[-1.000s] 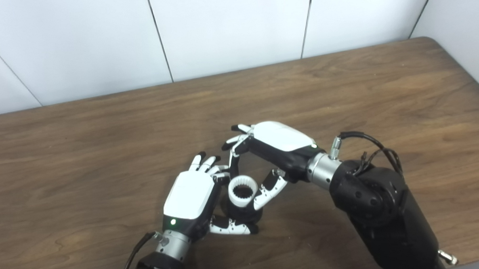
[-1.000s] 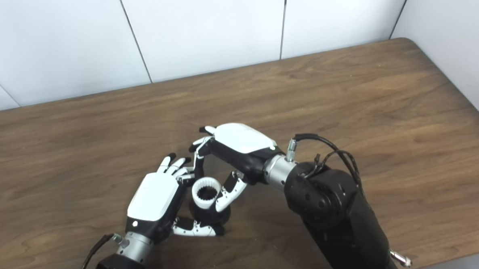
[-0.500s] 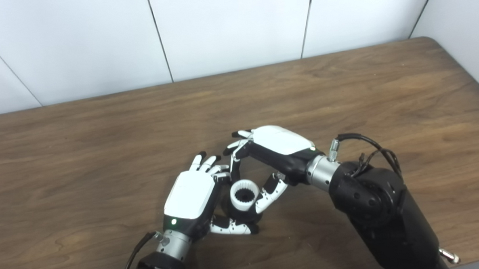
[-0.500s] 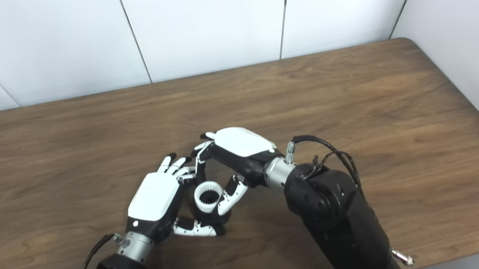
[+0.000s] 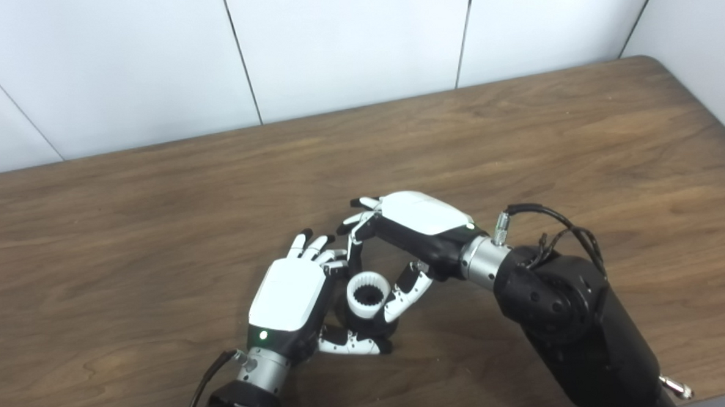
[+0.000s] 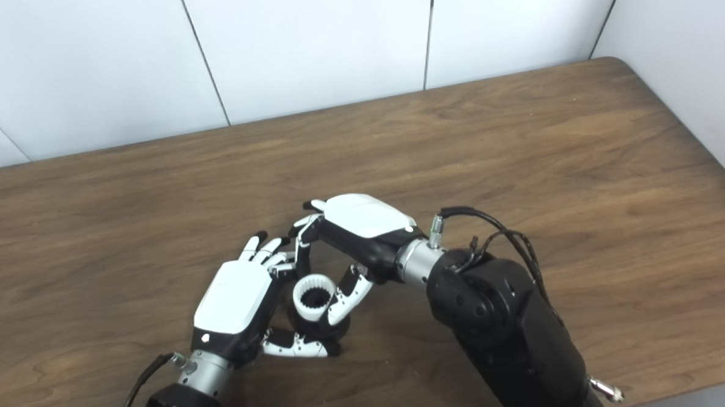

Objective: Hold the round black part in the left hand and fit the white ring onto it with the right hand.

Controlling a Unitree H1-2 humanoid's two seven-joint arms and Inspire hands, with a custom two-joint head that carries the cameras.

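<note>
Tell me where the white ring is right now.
The white ring sits low and centre in both eye views, on the round black part, pinched by the right hand, beside the left hand.

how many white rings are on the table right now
1. The white ring, toothed inside, sits atop the black part, pinched by the right hand, while the left hand wraps the part. No other ring is visible; the hands may hide something.

The white ring (image 5: 368, 294), toothed inside, sits upright and open upward atop the round black part (image 5: 368, 325).
</note>
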